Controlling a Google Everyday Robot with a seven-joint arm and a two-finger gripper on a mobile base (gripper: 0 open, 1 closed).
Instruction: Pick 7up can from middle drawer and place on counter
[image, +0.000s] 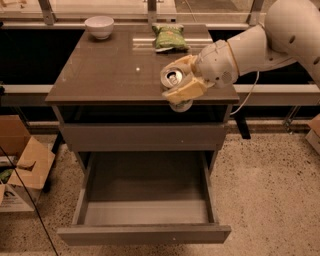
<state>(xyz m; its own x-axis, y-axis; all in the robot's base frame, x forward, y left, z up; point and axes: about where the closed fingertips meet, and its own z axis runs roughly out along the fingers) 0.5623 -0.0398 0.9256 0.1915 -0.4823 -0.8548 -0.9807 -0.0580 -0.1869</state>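
Currently, gripper (181, 80) hovering over the counter's (110, 70) front edge, fingers pinching the 7up can (172, 76), counter carrying a white bowl (99, 26) and green snack bag (170, 36), middle drawer (145, 234) standing open below, cardboard boxes (22, 165) sitting on speckled floor (270, 190)

The arm (280, 35) is smooth, glossy white plastic, built from fat rounded segments that narrow toward the wrist. A few small dark dots, like recessed screw holes, mark the shell. The wrist ends in 1 bulbous white housing (217, 62). From it sprouts the gripper (176, 82), at the front right edge of the counter (110, 75), with 2 broad, flat fingers (187, 90) in pale yellowish tan.
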